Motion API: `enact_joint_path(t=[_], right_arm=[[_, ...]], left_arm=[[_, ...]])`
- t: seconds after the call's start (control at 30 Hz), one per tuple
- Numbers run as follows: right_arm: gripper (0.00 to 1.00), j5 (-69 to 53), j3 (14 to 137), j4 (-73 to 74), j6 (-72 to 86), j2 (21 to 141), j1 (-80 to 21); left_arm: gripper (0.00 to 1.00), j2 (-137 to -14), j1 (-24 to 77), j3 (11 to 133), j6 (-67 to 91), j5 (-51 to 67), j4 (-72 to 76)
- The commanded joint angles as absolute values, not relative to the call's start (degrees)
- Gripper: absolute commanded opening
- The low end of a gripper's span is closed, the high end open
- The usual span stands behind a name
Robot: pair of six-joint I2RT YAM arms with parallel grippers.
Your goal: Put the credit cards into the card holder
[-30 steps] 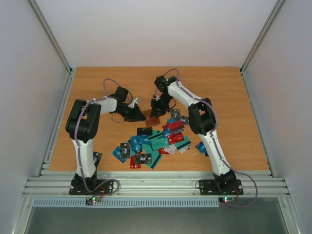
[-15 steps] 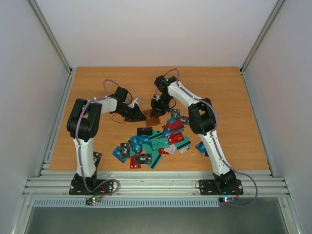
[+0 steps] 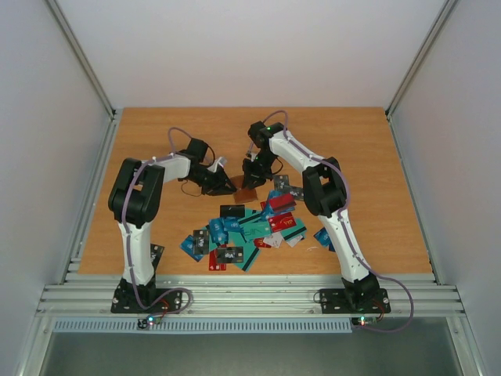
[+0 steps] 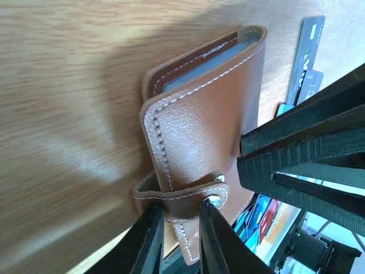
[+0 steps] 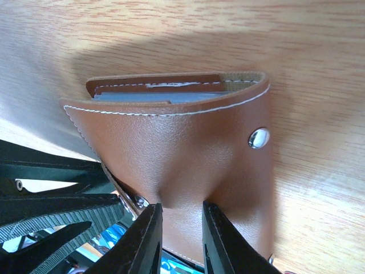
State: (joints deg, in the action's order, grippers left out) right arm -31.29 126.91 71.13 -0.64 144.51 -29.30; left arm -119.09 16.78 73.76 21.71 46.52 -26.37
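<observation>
Card holder (image 5: 182, 142) gripped by neither: left claw (image 4: 179, 216), right claw (image 5: 179, 214) each part open against it.

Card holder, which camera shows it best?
The right wrist view: the card holder fills the frame face-on, with its open top, something grey-blue inside and a snap stud visible. The left wrist view shows it side-on, its strap at the left fingers. The top external view shows only a small brown patch.
</observation>
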Motion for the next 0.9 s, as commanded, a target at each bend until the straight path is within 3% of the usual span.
enact_joint_path(t=[0.0, 0.43, 0.6, 0.87], right_arm=[[0.22, -27.4, 123.7, 69.1, 1.6, 151.5, -31.8], [0.21, -27.5, 123.7, 68.9, 1.6, 151.7, -31.9], [0.21, -27.4, 123.6, 69.1, 1.6, 151.7, -31.9], [0.21, -27.4, 123.1, 68.7, 1.8, 151.9, -32.4]], left_arm=[[0.20, -117.3, 20.6, 74.9, 24.5, 52.8, -16.8], [0.21, -114.7, 20.5, 73.4, 27.6, 53.8, -13.4], [0.26, -110.2, 20.2, 73.2, 28.6, 52.4, -16.2], [0.26, -111.1, 20.2, 73.9, 25.2, 50.1, -21.2]])
